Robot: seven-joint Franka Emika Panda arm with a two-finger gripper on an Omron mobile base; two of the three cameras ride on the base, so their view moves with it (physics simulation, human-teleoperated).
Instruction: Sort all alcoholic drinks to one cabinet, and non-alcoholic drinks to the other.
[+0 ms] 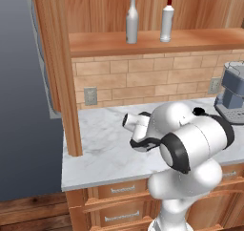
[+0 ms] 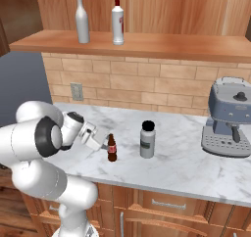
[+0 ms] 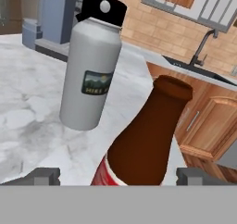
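Two tall bottles: silver-grey bottle (image 2: 82, 19) and white bottle (image 2: 117, 21) stood on the cabinet shelf (image 2: 147, 44).
Cola bottle (image 2: 112, 148): upright on the worktop (image 2: 186, 162), near the grey flask (image 2: 147, 139).
Arm: folded low, wrist slanting down.
Tool (image 3: 118, 176): jaws wide, straddling the cola bottle, holding nothing.

White marble bench (image 2: 206, 175): cola bottle (image 2: 112, 148) and grey flask (image 2: 147, 140) upright, near each other; coffee machine (image 2: 230, 117) at right. Wooden shelf (image 2: 166, 45) above: silver bottle (image 2: 82, 19), white bottle (image 2: 117, 21) side by side.
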